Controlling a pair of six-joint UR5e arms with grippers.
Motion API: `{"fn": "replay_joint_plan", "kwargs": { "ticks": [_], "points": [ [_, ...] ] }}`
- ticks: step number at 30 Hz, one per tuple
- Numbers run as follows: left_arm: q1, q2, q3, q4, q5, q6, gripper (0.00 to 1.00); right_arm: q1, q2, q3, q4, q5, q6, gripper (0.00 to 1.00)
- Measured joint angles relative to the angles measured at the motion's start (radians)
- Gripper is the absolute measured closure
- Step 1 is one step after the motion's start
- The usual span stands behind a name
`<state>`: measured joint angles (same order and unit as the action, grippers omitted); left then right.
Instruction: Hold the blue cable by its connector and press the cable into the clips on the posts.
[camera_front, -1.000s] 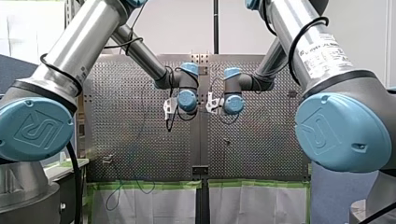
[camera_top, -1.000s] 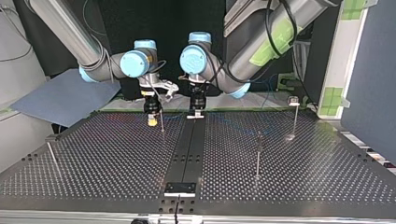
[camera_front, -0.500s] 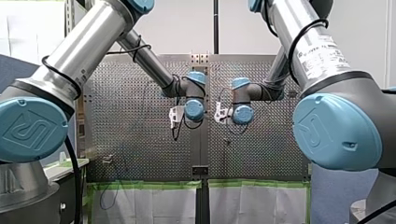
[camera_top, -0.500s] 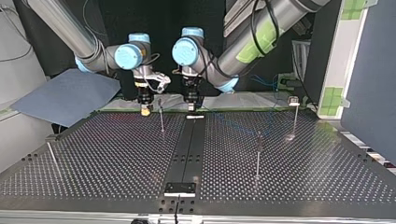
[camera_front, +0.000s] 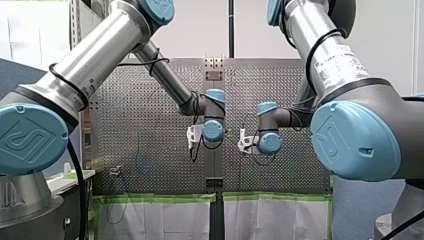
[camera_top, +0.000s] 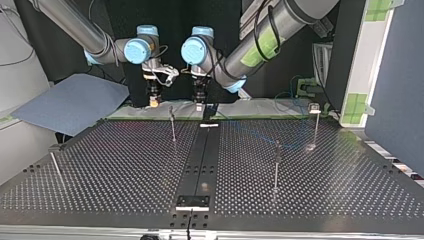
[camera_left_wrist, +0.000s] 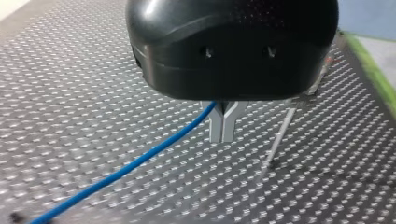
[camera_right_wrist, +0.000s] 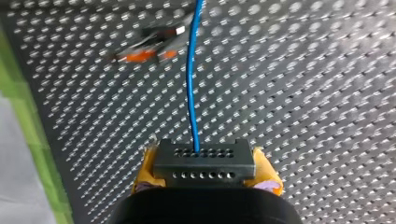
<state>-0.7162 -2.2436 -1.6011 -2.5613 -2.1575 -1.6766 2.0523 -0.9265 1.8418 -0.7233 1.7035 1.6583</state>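
My right hand (camera_right_wrist: 205, 164) is clamped on the black connector (camera_right_wrist: 204, 173), its yellow pads (camera_right_wrist: 264, 171) pressed against the connector's two ends. The blue cable (camera_right_wrist: 190, 93) leaves the middle of the connector and runs straight ahead of the hand over the perforated table (camera_right_wrist: 303, 93). It passes just beside a blurred orange and black thing (camera_right_wrist: 149, 49) that I cannot make out. A green strip (camera_right_wrist: 28, 121) edges the table beside this hand. My left hand (camera_left_wrist: 223, 130) has its metal fingers (camera_left_wrist: 215, 128) closed together. The blue cable comes out of the notch at their root and trails away low over the table. A thin post (camera_left_wrist: 281, 135) stands near the fingers, apart from them. In the top view both hands hang at the upper middle of the frame, over the table's far edge. Just below them stands the centre post (camera_top: 172, 127), with the tall post (camera_top: 276, 165) at centre right, the right post (camera_top: 315, 125) at the upper right and the left post (camera_top: 54, 167) at the lower left.
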Motion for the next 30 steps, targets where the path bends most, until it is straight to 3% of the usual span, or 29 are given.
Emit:
{"fn": "replay_joint_plan", "kwargs": {
  "ticks": [6, 16, 23, 30],
  "points": [
    [-0.012, -0.049, 0.0, 0.032, 0.015, 0.0, 1.0, -0.011, 0.024, 0.011, -0.033, -0.016, 0.0, 1.0],
    [-0.016, -0.084, 0.0, 0.061, 0.028, -0.001, 1.0, -0.022, 0.031, 0.008, -0.07, -0.04, 0.003, 1.0],
    [-0.016, -0.141, 0.001, 0.081, 0.051, -0.014, 1.0, -0.047, 0.042, 0.008, -0.072, -0.066, 0.001, 1.0],
    [-0.011, -0.153, 0.002, 0.087, 0.066, -0.023, 1.0, -0.08, 0.08, 0.008, -0.081, -0.097, -0.004, 1.0]
  ]
}}
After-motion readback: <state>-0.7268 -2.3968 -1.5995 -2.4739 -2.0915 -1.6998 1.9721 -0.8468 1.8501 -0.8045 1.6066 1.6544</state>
